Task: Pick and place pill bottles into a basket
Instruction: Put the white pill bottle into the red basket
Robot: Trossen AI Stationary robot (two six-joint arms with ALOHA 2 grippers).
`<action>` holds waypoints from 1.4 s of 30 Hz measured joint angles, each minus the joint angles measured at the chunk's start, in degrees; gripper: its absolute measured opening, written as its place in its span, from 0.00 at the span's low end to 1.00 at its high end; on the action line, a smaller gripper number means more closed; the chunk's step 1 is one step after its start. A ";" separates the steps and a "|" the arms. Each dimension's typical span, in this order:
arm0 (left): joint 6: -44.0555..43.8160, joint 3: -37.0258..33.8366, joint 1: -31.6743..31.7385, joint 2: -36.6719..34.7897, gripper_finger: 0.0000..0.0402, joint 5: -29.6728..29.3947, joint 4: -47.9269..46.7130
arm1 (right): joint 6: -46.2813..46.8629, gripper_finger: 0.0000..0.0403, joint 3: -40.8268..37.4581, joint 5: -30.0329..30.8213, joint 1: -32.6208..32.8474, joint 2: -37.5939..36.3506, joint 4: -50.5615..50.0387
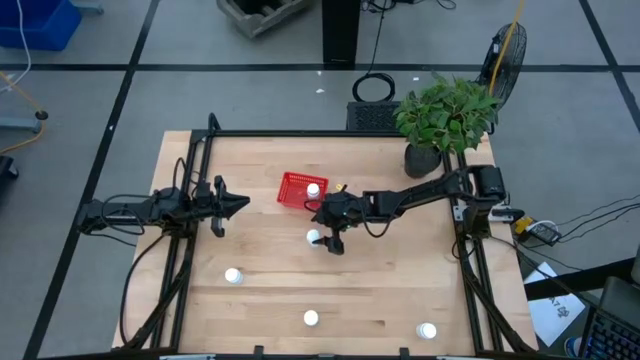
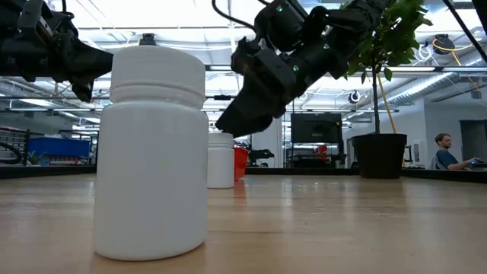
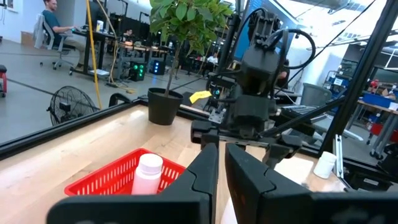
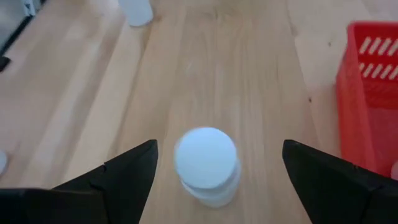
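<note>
A red mesh basket (image 1: 296,188) stands at the table's middle far part with one white pill bottle (image 1: 313,189) upright in it; both also show in the left wrist view (image 3: 148,171). A second bottle (image 1: 314,237) stands upright on the table just near of the basket. My right gripper (image 1: 328,238) is open above it, and its fingers stand on either side of the bottle (image 4: 206,163) without touching it. Three more bottles stand at the near left (image 1: 233,276), near middle (image 1: 311,318) and near right (image 1: 427,330). My left gripper (image 1: 238,205) waits shut and empty to the left of the basket.
A potted plant (image 1: 445,120) in a dark pot stands at the far right corner. The basket's red wall (image 4: 367,112) is close beside my right gripper. In the low view the near middle bottle (image 2: 152,152) stands right in front of the camera. Bare wood lies between the bottles.
</note>
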 joint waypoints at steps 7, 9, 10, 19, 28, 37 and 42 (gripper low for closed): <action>0.01 0.00 -0.01 0.00 0.09 0.02 0.00 | -0.06 0.81 0.07 0.17 0.45 1.33 0.84; 0.01 0.00 -0.01 0.00 0.09 0.00 0.00 | -0.13 0.81 0.00 0.13 0.92 2.17 0.46; 0.01 0.00 -0.01 0.00 0.09 0.00 0.00 | -0.17 0.81 0.00 0.11 1.14 2.73 1.62; 0.01 0.00 -0.01 0.02 0.09 0.00 0.02 | -0.45 0.80 0.00 1.36 1.14 3.19 3.59; 0.01 0.00 -0.01 0.02 0.09 0.00 0.02 | -0.52 0.69 0.02 1.33 1.16 3.19 2.00; 0.01 0.00 -0.01 0.02 0.09 0.00 0.00 | -0.30 0.51 0.02 1.33 1.16 3.19 1.79; 0.01 0.00 0.00 0.02 0.09 0.00 0.00 | -0.44 0.41 0.02 1.33 1.16 3.17 2.03</action>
